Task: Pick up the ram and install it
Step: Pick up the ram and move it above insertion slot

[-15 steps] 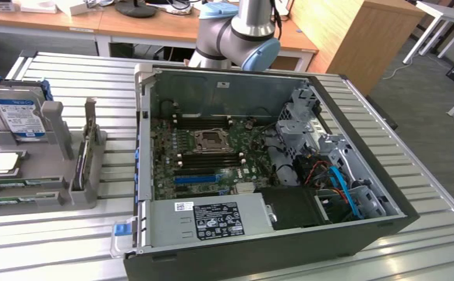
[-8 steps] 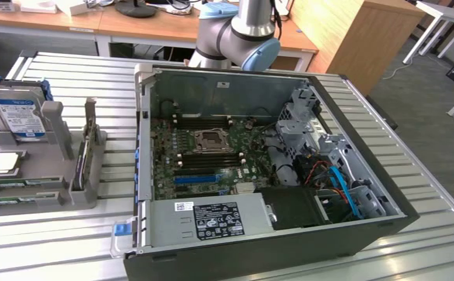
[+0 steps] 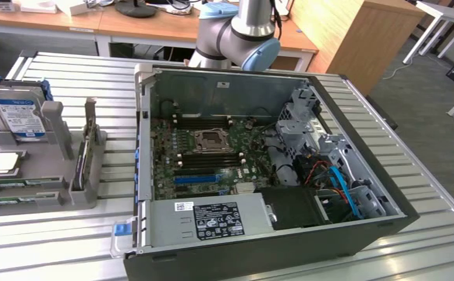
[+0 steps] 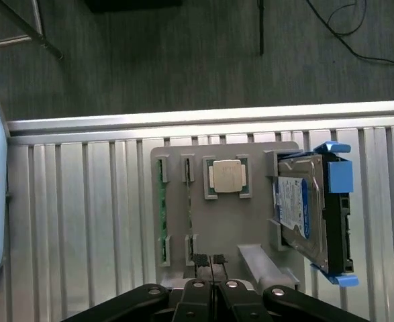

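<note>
The exterior view took in the open computer case (image 3: 383, 175) at frame centre, with its motherboard (image 3: 203, 158), a bright-blue slot (image 3: 196, 177) and a power supply (image 3: 211, 216) along the lower wall. The arm (image 3: 238, 35) rose at top centre.

The wrist view looked down on the gripper (image 4: 210, 258) above a grey holder (image 4: 250, 221). The two fingers (image 4: 200, 258) were pressed together and had hold of nothing.

The holder (image 3: 55, 120) sat at the exterior view's left on the slatted table (image 3: 71, 246). It carried a hard drive (image 4: 297, 204) in a blue-edged caddy, a square silver processor chip (image 4: 227, 176) lying flat, and two green sticks standing on edge in parallel slots.

The ram (image 4: 188, 215) was the stick nearer the fingers, seated in its slot and not gripped. A second stick (image 4: 162, 208) stood just beside it, on the side away from the chip. The fingertips appeared near one end of the ram's slot. Their height above it cannot be told.
</note>
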Motion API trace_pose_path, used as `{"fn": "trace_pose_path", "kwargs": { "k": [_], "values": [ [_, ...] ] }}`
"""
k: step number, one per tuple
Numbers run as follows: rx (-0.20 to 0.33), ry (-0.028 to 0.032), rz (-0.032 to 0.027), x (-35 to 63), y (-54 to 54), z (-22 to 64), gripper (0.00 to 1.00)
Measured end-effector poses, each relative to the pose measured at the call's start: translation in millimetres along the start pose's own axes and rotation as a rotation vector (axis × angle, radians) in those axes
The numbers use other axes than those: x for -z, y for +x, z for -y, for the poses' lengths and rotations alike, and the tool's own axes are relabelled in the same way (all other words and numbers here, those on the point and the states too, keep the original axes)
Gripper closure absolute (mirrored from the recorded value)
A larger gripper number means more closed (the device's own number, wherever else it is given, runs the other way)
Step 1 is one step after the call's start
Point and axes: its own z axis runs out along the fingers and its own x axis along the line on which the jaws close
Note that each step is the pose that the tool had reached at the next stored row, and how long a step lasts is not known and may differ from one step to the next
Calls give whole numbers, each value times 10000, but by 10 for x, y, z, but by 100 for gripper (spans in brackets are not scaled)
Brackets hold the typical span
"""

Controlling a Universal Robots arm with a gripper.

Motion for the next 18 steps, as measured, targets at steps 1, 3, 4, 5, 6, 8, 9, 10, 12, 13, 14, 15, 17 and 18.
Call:
{"fn": "trace_pose_path", "kwargs": {
  "k": [1, 3, 4, 5, 6, 8, 9, 10, 12, 13, 14, 15, 17, 18],
  "values": [
    [23, 1, -1, 0, 0, 0, 89],
    [25, 1, -2, 0, 0, 0, 89],
    [25, 1, -2, 0, 0, 0, 89],
    [25, 1, -2, 0, 0, 0, 89],
    [25, 1, -2, 0, 0, 0, 89],
    [25, 1, -1, -2, 0, 0, 89],
    [26, 3, -1, -5, -1, 1, 89],
    [25, 1, -2, -10, -1, 1, 89],
    [26, 1, -1, -20, -1, 1, 89],
    [25, 0, -2, -20, -1, 1, 89],
    [25, -1, -3, -20, -1, 1, 89],
    [25, -1, -3, -21, 0, 1, 89],
    [26, 1, -2, -22, 0, 1, 89],
    [25, 2, -1, -24, -1, 1, 89]
  ]
}}
